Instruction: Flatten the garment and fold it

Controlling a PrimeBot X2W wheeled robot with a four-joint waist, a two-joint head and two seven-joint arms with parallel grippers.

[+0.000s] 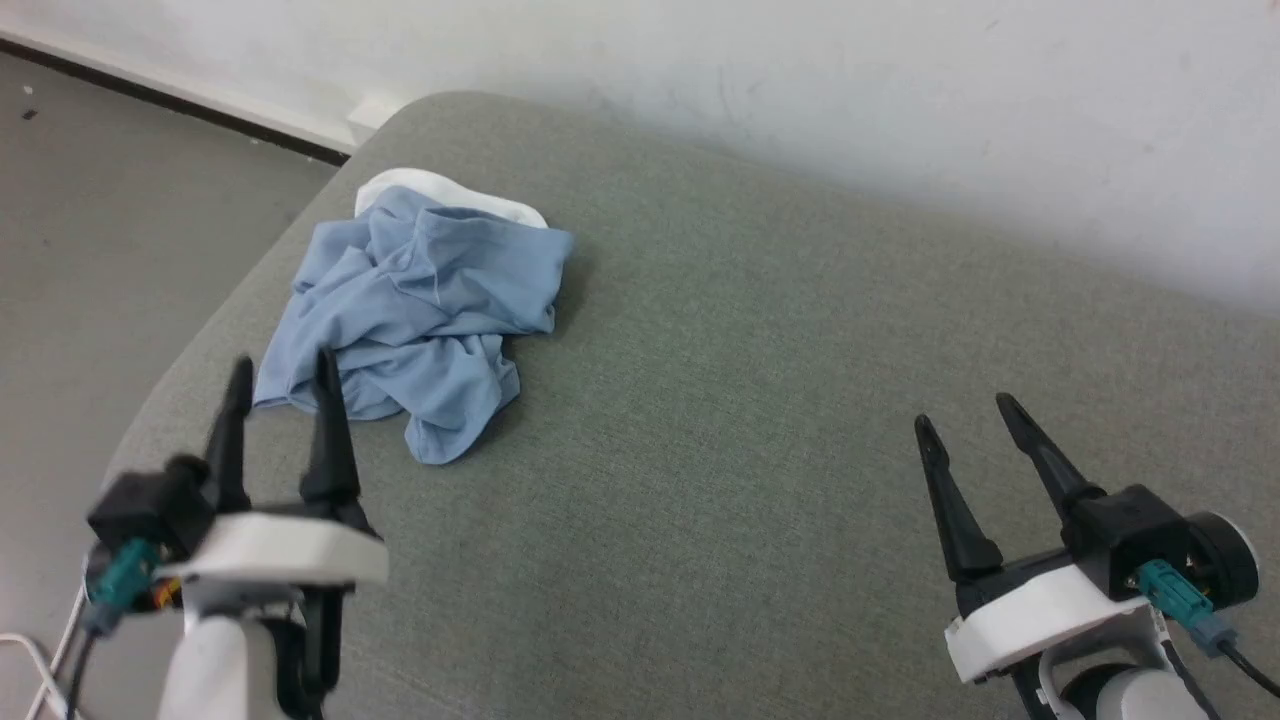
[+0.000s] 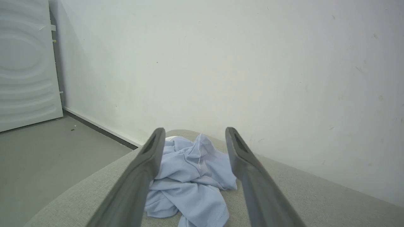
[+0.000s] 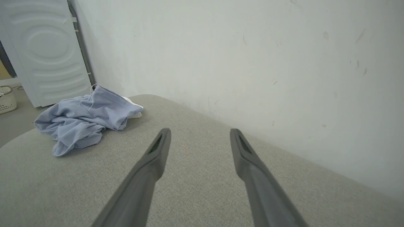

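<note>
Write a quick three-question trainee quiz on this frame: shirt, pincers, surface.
1. Fill in: the left pincer and the right pincer both stand ___, holding nothing.
2. The crumpled light blue soft short-sleeved shirt lies nearer which? A) left pincer B) right pincer C) midway between them
3. True or false: the shirt is spread flat on the grey fabric-covered surface.
Key: 1 open; 2 A; 3 false, it lies bunched in a heap.
</note>
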